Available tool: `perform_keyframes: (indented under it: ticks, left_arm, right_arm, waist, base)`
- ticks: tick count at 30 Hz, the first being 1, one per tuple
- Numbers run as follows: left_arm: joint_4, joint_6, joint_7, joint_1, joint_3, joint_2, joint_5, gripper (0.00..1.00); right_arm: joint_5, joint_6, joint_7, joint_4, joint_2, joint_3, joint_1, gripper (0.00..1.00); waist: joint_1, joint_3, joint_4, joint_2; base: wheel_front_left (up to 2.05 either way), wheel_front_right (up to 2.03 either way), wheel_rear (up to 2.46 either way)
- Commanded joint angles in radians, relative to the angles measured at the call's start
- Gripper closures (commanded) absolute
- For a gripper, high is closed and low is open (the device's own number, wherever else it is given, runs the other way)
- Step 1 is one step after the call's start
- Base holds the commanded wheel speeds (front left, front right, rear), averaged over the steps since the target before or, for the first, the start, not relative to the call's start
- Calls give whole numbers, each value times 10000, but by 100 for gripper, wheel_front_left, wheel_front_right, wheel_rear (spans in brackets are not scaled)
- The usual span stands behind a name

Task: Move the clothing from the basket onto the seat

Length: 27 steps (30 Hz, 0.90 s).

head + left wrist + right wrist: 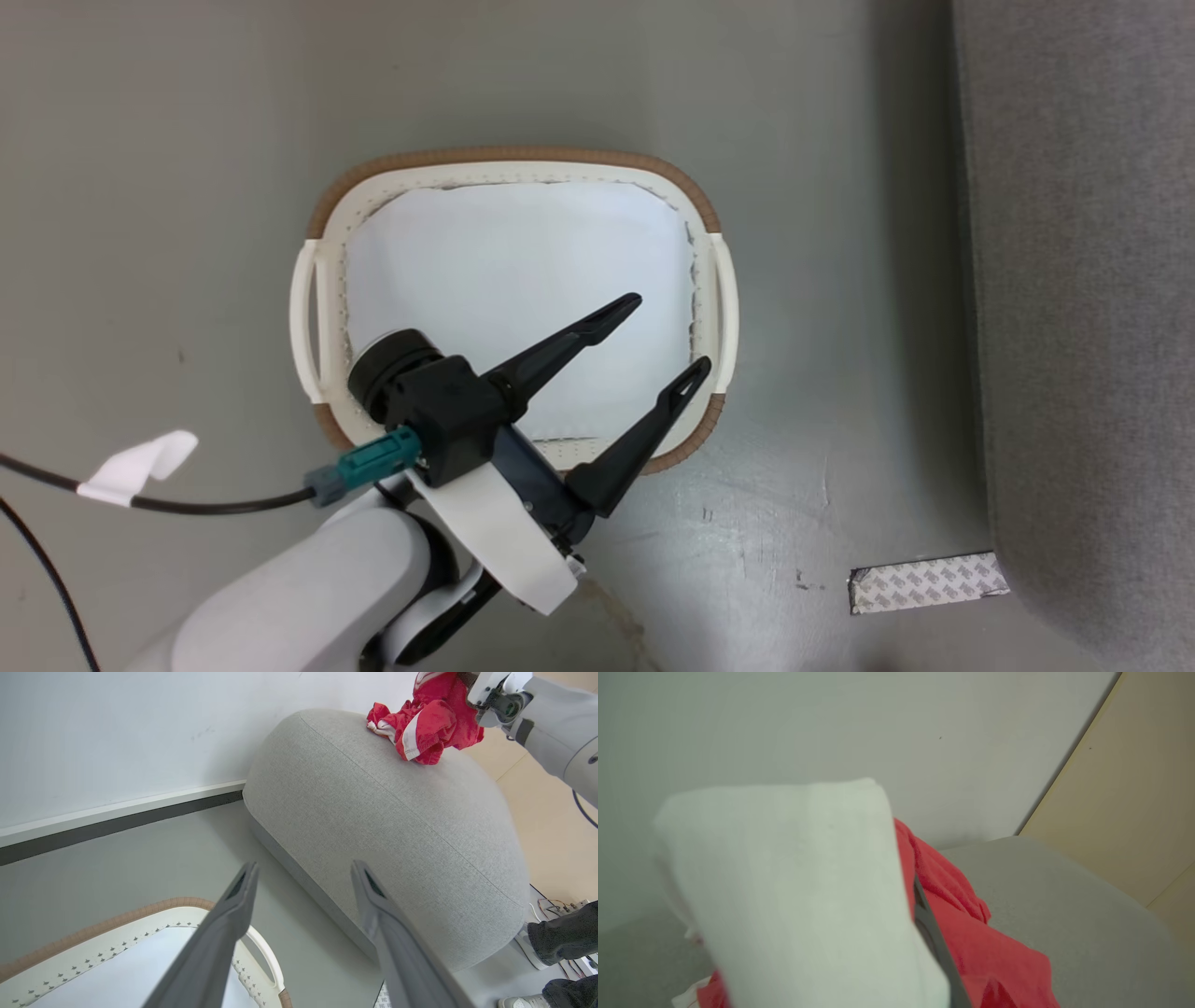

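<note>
Crumpled red clothing [427, 723], white stripes, pinched by right gripper [927, 919] on seat [387, 826]; left gripper [670, 332] wide

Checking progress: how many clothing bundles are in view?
1: a red bundle at the seat's top, held in the right fingers; more garments may be bunched inside. None shows in the basket.

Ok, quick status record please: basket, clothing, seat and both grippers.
basket: on the floor, pale lining showing, no clothing seen inside
clothing: red-and-white bundle, lower end resting on top of the seat
seat: grey, beside the basket
left gripper: open, holding nothing, above the basket
right gripper: shut on the clothing, over the seat
</note>
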Motion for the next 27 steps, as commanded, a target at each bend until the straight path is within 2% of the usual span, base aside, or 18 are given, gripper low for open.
perform_keyframes:
  ticks: [1, 2, 3, 4, 5, 10, 14, 19, 24, 27]
  left_arm:
    - [28, 14, -81, 34, 39, 35, -10, 0]
    - [53, 31, -106, 66, 51, 39, -53, 0]
    - [86, 62, -134, 101, 80, 46, -90, 0]
    - [141, 76, -165, 155, 101, 48, -137, 0]
    - [193, 93, -216, 231, 117, 30, -172, 0]
    - [549, 229, -470, 599, 187, -134, -414, 0]
    - [842, 367, -766, 1128, 321, -257, -719, 0]
    - [1329, 792, -1001, 2016, 659, -307, -901, 0]
    - [1687, 1151, -1144, 3075, 1293, -507, -1072, 0]
    - [1764, 1307, -1136, 3777, 2035, -686, -1051, 0]
  right_arm:
    - [-227, -30, -135, -62, 92, -271, 129, 100]
    - [-391, -30, -167, -65, 354, -461, 221, 100]
    - [-495, -30, -174, -48, 657, -584, 323, 86]
    - [-649, -30, -105, 53, 899, -570, 361, 57]
    - [-760, -30, -47, 177, 1056, -554, 295, 0]
    - [-732, -28, -483, 824, 1398, -130, 741, 0]
    - [-232, -28, -1190, 1099, 1615, 773, 1677, 0]
    - [428, -28, -2036, 1266, 1855, 2240, 3241, 0]
    - [1228, -28, -2699, 1014, 2029, 3474, 4733, 0]
    - [1683, -28, -2930, 675, 2172, 4081, 5525, 0]
  waist:
    - [-3, 37, 97, 0]
    - [-3, -21, 96, 0]
    - [-3, -105, 96, 0]
    - [-3, -202, 91, 0]
    - [-3, -305, 87, 0]
    - [-3, -1175, -4, 0]
    - [-3, -2187, -159, 0]
    - [-3, -3522, -418, 0]
    - [-3, -4665, -408, 0]
    - [-3, -5181, -335, 0]
  base:
    - [0, 0, 0]
    - [0, 0, 0]
    - [0, 0, 0]
    - [0, 0, 0]
    - [0, 0, 0]
    - [0, 0, 0]
    - [0, 0, 0]
    - [0, 0, 0]
    - [0, 0, 0]
    - [0, 0, 0]
